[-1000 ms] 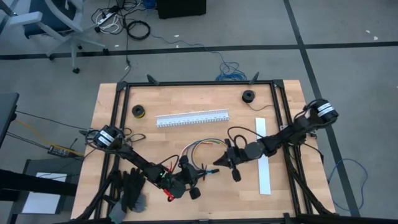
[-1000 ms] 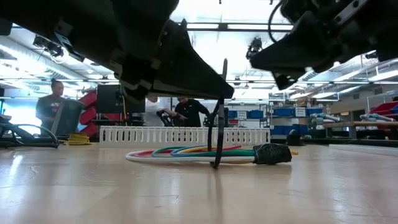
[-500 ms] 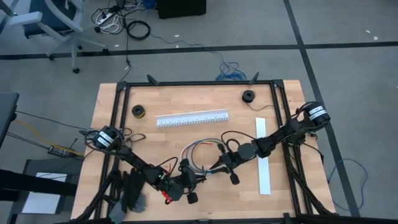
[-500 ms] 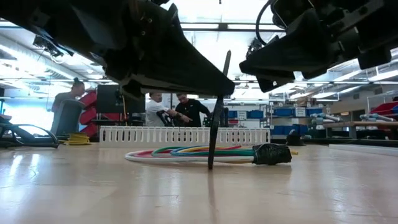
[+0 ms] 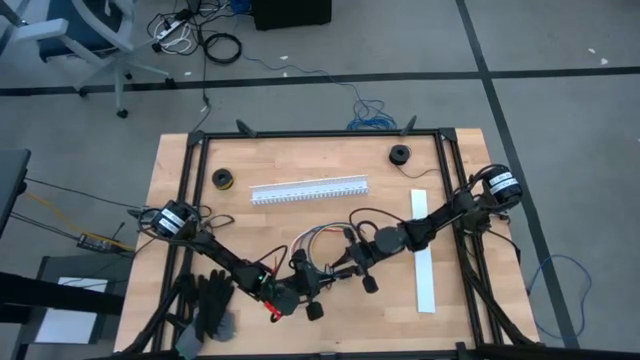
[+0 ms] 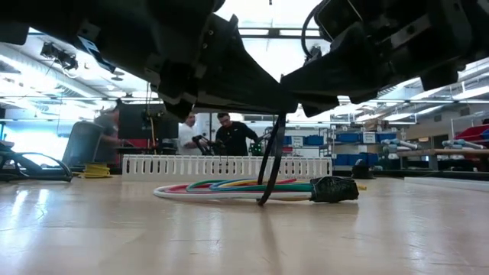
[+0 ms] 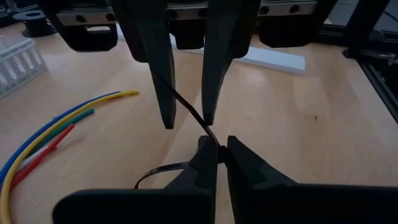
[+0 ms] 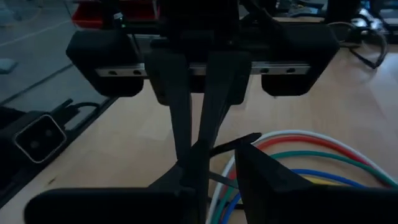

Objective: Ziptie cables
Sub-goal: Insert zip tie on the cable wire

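Cables, a loose curved bundle of coloured wires, lie on the wooden table just in front of the white slotted channel, on the side nearer the arms. Left of the cables and slightly nearer the table's front edge, the left gripper is closed tight on a black ziptie; in the left wrist view the strap runs from between its own fingertips up to the opposing fingers. Right of that, the right gripper faces it almost tip to tip, its fingers slightly parted around the strap's free end; a firm hold cannot be confirmed. The low view shows the ziptie looped around the bundle, one strand in front and the other behind. Judging from this, the coming move depends on joining the strap's two ends above the wires; both grippers are about equally near.
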Robot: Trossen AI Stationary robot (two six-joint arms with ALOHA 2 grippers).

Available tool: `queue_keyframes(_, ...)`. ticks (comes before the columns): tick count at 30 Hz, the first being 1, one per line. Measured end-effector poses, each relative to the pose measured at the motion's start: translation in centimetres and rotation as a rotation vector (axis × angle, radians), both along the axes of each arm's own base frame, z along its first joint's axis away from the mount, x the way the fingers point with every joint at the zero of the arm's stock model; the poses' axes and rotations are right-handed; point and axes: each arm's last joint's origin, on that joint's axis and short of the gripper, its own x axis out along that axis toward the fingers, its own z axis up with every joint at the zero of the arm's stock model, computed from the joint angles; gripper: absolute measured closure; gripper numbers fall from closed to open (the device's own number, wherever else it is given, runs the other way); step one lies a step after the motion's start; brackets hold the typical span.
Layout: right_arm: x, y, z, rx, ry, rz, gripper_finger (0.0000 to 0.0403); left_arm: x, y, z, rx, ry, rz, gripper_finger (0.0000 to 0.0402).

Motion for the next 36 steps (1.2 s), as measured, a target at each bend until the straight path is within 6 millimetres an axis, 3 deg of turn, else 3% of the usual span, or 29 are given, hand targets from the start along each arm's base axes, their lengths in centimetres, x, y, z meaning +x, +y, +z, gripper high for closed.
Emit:
queue_keyframes(5,0.1,-0.4,0.0,0.015,0.003,0.041,0.0355,0.2,0.3,0.0,0.000,-0.001,0.010,0.0401)
queue_keyframes(10,0.1,-0.5,0.0,-0.012,-0.001,0.047,0.0398,0.5,0.8,0.1,-0.005,-0.007,0.027,0.0401)
queue_keyframes(20,0.2,-0.6,0.3,-0.022,-0.048,0.014,0.0403,0.7,1.1,0.3,-0.054,-0.045,0.070,0.0400)
queue_keyframes(29,0.1,-1.5,2.7,-0.031,-0.135,-0.034,0.0403,0.7,1.1,0.2,-0.061,-0.039,0.066,0.0399)
queue_keyframes(36,-0.6,-2.4,2.8,-0.084,-0.003,-0.136,0.0402,0.7,1.1,0.1,-0.056,-0.033,0.067,0.0400)
